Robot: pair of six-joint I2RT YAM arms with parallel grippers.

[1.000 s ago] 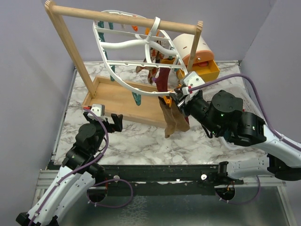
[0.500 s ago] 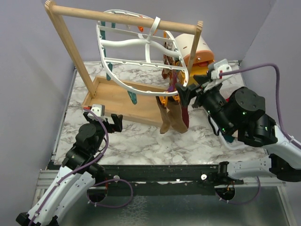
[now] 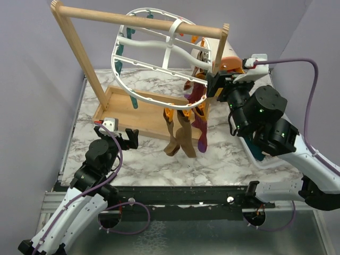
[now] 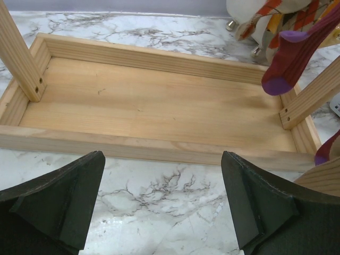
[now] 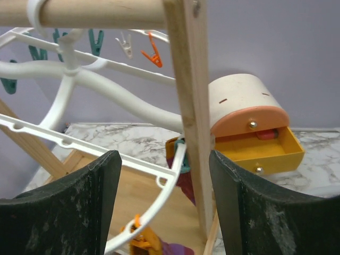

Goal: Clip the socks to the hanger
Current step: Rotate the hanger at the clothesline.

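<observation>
White-and-black jointed arms, purple cables, green lights, dark matte jaws.

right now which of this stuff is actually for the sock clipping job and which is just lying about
For the job:
- hanger
- socks hanging under it

Just there:
- wooden rack, only holding the hanger up
- yellow drawer box

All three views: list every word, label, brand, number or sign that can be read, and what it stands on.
No readable text anywhere.
The hanger, the socks, the wooden rack and the cream-and-yellow drawer box carry no print, label or number.
</observation>
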